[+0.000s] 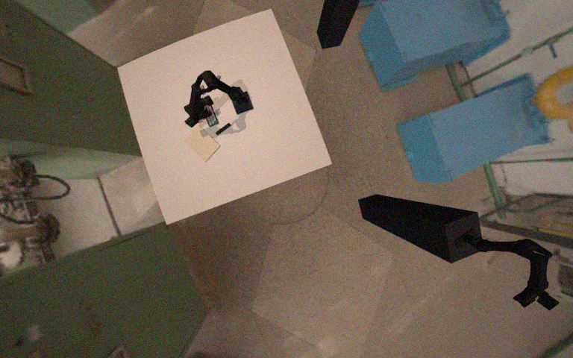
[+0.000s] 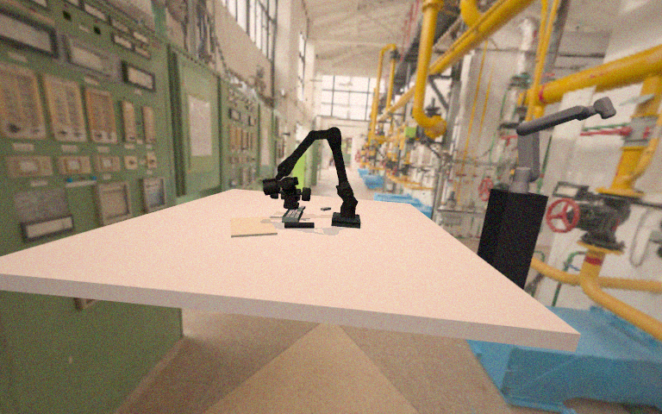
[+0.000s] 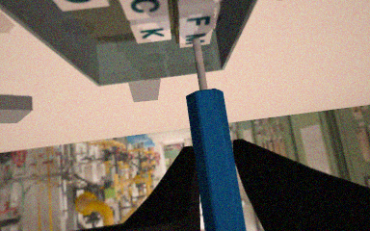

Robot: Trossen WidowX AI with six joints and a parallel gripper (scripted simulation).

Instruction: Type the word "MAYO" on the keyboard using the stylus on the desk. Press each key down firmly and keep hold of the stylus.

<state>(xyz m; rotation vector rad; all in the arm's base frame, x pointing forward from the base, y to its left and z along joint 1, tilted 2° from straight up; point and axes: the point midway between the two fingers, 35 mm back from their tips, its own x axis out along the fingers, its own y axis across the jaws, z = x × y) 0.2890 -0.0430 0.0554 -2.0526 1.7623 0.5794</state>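
My gripper (image 3: 213,151) is shut on the blue stylus (image 3: 210,120), whose thin grey tip points at the keyboard. The keyboard (image 1: 212,118) (image 2: 293,215) (image 3: 120,64) has a dark grey-green case and white keys with dark letters. In the wrist view its near end shows, with the M key (image 3: 186,41) at the corner, the F key beyond it, and the K and C keys beside them. The tip overlaps the M letter; whether it touches or presses the key cannot be told. The other keys are cut off or hidden by the arm.
A black bar (image 1: 223,128) (image 2: 299,224) lies beside the keyboard. A flat beige square (image 1: 202,145) (image 2: 252,227) lies near it on the table (image 1: 253,168) (image 2: 292,272). A small grey block (image 3: 14,109) lies left in the wrist view. My arm's base (image 1: 242,103) (image 2: 346,221) stands nearby.
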